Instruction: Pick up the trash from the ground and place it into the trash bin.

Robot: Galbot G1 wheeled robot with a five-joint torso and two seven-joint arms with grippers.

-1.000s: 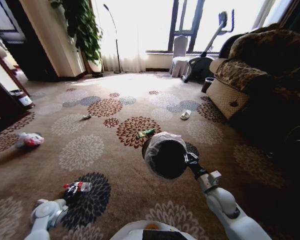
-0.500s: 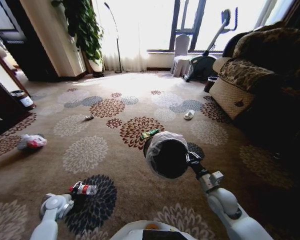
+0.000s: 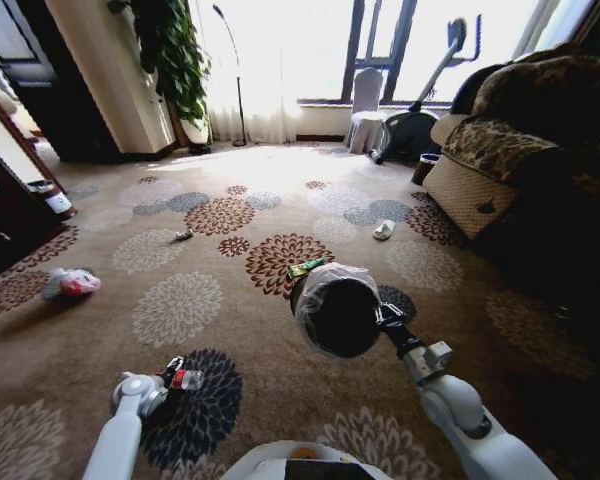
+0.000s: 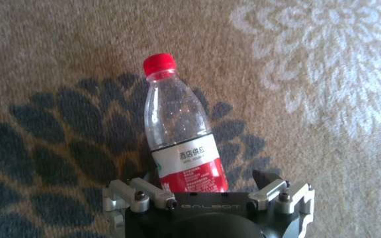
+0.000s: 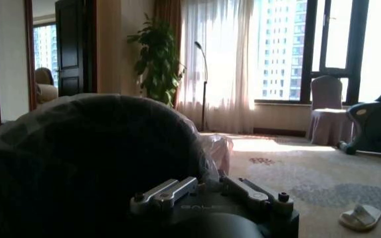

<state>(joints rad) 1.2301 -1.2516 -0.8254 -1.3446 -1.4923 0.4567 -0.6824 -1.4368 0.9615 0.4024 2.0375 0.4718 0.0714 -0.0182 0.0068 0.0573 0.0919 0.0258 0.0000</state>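
- At the left edge of the head view, a white-pink bag (image 3: 70, 284) lies on the patterned carpet (image 3: 280, 380), well apart from everything else.
- Lower left, the left gripper (image 3: 172, 372) is down at the floor over a dark flower in the carpet. Its fingers are spread to either side of the clear plastic bottle (image 3: 187, 379). In the left wrist view the bottle (image 4: 180, 134) lies on the carpet with its red cap (image 4: 158, 64) pointing away and its labelled end between the open fingers (image 4: 132, 191).
- Upper centre-left, a small scrap (image 3: 183, 235) rests on the carpet.
- In the centre, a green wrapper (image 3: 306, 267) lies just behind the trash bin (image 3: 335, 309).
- The right gripper (image 3: 388, 318) pinches the rim of the bin, holding the black, plastic-lined bucket in the air, its mouth tipped toward the camera.
- Upper right of centre, a white slipper (image 3: 383, 230) sits near the sofa (image 3: 520, 140).
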